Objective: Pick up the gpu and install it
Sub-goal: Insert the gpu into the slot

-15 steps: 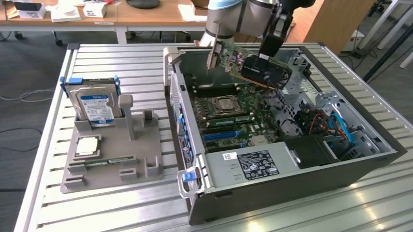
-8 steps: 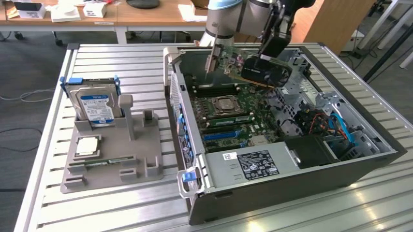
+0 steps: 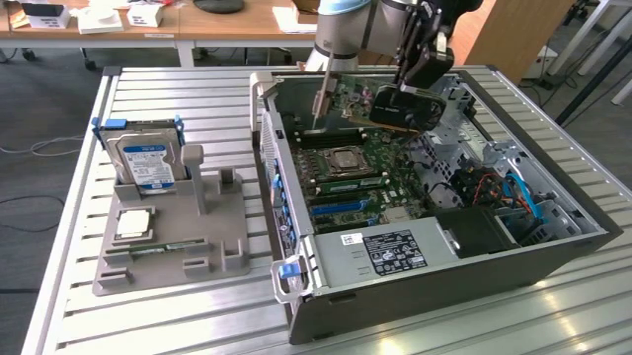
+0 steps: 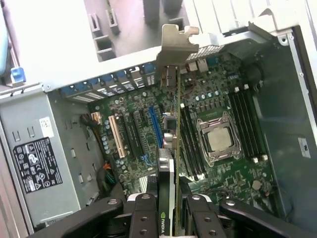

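Note:
The gpu (image 3: 348, 96) is a green card with a silver end bracket (image 3: 322, 100). It hangs upright in the air over the motherboard (image 3: 356, 174) inside the open computer case (image 3: 553, 244). My gripper (image 3: 397, 111) is shut on the card's far end from the bracket. In the wrist view the gpu (image 4: 177, 124) shows edge-on, its bracket (image 4: 177, 47) towards the case's rear wall. My gripper (image 4: 171, 210) clamps it, one finger (image 4: 143, 213) on each side. Below the card lie the blue expansion slot (image 4: 155, 126) and the white slot (image 4: 116, 136); the card touches neither.
Left of the case in the exterior view, a grey fixture (image 3: 217, 244) carries a silver hard drive (image 3: 146, 159), a processor (image 3: 133, 222) and a memory stick (image 3: 158, 249). Inside the case are the processor socket (image 4: 218, 139), memory slots (image 4: 245, 124) and power supply (image 4: 39, 158).

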